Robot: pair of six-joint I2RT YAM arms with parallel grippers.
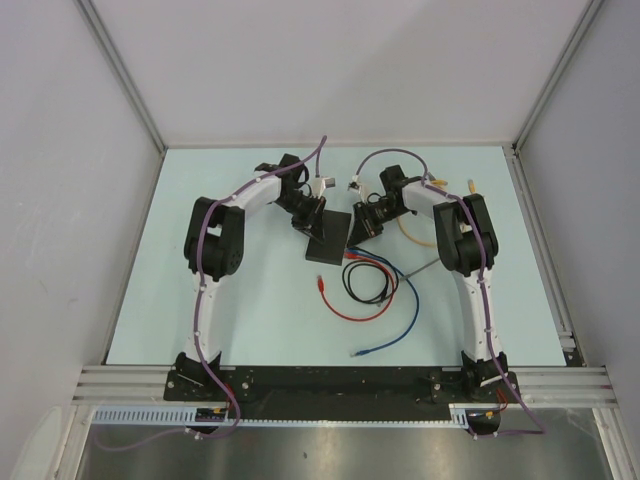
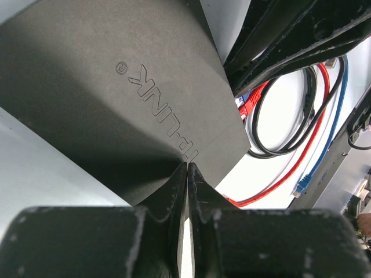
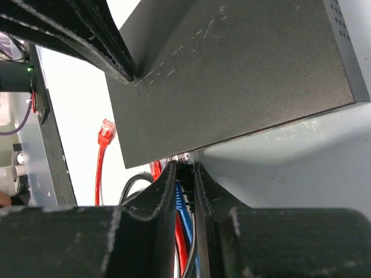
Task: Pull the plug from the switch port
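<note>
The switch (image 1: 328, 246) is a flat black box lying mid-table, its embossed top filling the left wrist view (image 2: 116, 87) and the right wrist view (image 3: 232, 75). My left gripper (image 1: 311, 222) is shut, its tips (image 2: 187, 167) resting on the switch's top near one edge. At the switch's socket edge my right gripper (image 1: 360, 228) is shut on the plug (image 3: 186, 172), a black ribbed boot still at the port. Blue, red and black cables run between and below its fingers (image 3: 168, 191). From above, the plug is hidden under the gripper.
Red cable (image 1: 365, 313), blue cable (image 1: 406, 322) and black cable (image 1: 366, 282) loop on the table in front of the switch. A loose red plug (image 3: 105, 131) and a loose blue plug (image 2: 301, 186) lie at their free ends. A pale yellow loop (image 1: 410, 234) lies by the right arm. Walls close in three sides.
</note>
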